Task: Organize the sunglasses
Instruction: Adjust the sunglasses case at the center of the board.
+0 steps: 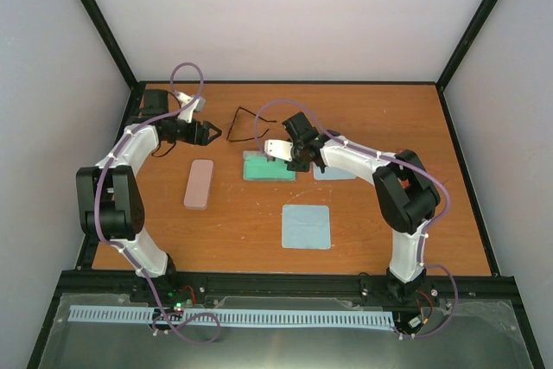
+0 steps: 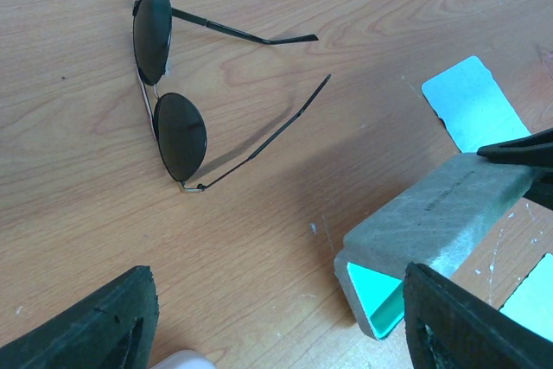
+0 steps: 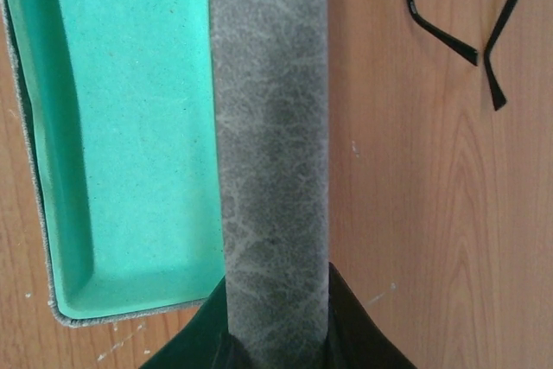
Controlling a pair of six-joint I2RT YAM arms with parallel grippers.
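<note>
The sunglasses (image 1: 246,123) lie on the table with their slim arms unfolded. In the left wrist view the sunglasses (image 2: 168,97) show two dark lenses. My left gripper (image 1: 210,131) is open and empty just left of them; its jaws stand wide apart in its own view (image 2: 276,334). My right gripper (image 1: 289,151) is shut on the raised lid (image 3: 268,127) of a grey case (image 1: 270,166), beside the case's green inside (image 3: 130,127). The grey case (image 2: 441,213) stands open. The tips of the sunglasses' arms (image 3: 441,36) show at the top right of the right wrist view.
A pink case (image 1: 199,183) lies shut at the left. One light-blue cloth (image 1: 307,226) lies at the front middle. Another cloth (image 1: 333,170) lies under my right arm, and it also shows in the left wrist view (image 2: 471,101).
</note>
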